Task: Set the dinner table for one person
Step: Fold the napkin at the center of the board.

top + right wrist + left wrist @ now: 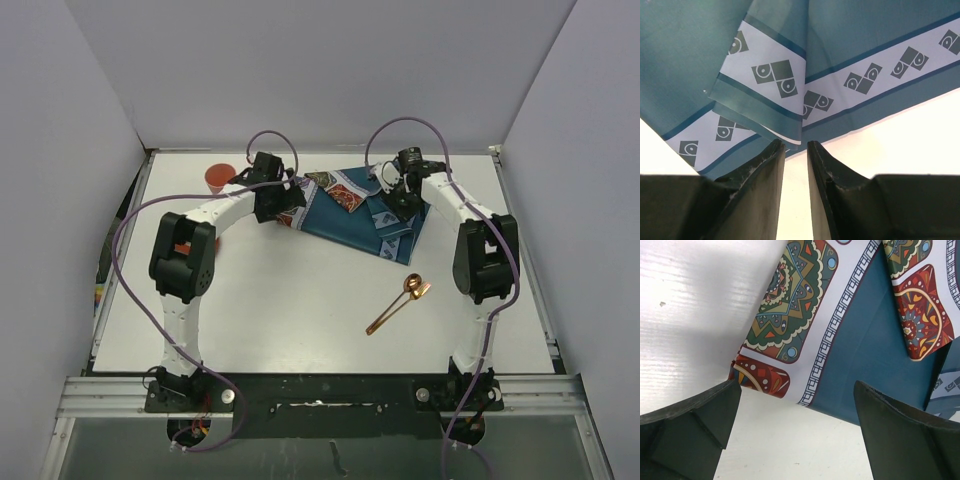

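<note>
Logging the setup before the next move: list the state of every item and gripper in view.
placemat, rumpled, one corner folded over
red cup, upright
copper spoon, lying flat, untouched
left gripper, wide open over the placemat's patterned end
right gripper, jaws almost closed at a placemat fold; grip unclear

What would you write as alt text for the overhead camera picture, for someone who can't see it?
A robot's left arm and right arm reach across a white dinner table to a rumpled teal placemat near its far edge. A red cup stands far left; copper-coloured cutlery lies nearer the right arm.
</note>
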`<state>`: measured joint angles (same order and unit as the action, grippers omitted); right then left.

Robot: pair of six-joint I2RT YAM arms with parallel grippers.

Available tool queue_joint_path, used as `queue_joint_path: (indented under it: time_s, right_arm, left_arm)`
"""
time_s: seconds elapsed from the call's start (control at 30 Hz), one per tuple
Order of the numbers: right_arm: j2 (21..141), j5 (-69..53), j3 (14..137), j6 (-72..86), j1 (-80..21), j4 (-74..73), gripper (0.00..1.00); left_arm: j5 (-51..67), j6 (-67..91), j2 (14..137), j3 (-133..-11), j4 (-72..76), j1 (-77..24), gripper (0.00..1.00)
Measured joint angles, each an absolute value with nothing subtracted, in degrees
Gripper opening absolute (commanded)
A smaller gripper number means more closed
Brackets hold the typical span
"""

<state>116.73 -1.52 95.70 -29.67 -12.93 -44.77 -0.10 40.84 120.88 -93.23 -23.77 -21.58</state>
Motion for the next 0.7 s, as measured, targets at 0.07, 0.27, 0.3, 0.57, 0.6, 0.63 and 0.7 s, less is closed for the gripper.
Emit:
queue_joint_path:
  time_s: [0.07,0.27,0.3,0.57,0.6,0.63,0.7]
  right_arm:
    - [116.7,-1.4,95.7,-29.6,-12.7,-44.9,0.26]
    - [116.7,-1.0,95.7,-29.7,-12.4,-45.3,0.27]
    - [116.7,-1.0,95.7,-29.7,-12.4,-45.5,0.27]
    - [116.3,-1.3,94.5,-30.9,-12.7,-46.3,0.27]
    - [116.1,-1.4,94.0,-31.1,-12.7,-46.3,0.27]
    - [115.9,-1.5,93.5,-31.3,-12.8,-46.5,0.27]
    - [115.6,-1.6,93.0,-31.7,-12.8,-46.7,0.27]
  left_arm:
    - [-0.2,40.9,120.9,-93.3,-24.0,-21.6,0.98]
    - [1.1,43.4,121.6,-93.5,-27.0,-21.8,0.98]
    - [1.1,44.0,121.4,-92.5,-26.9,-21.9,0.98]
    - [-2.9,48.1,116.6,-82.9,-27.8,-23.4,0.98]
    - [-3.0,48.9,116.6,-83.0,-27.8,-23.4,0.98]
    - [-3.7,49.5,116.6,-83.2,-28.0,-23.5,0.98]
    - [-4.4,50.7,117.0,-83.9,-28.4,-23.7,0.98]
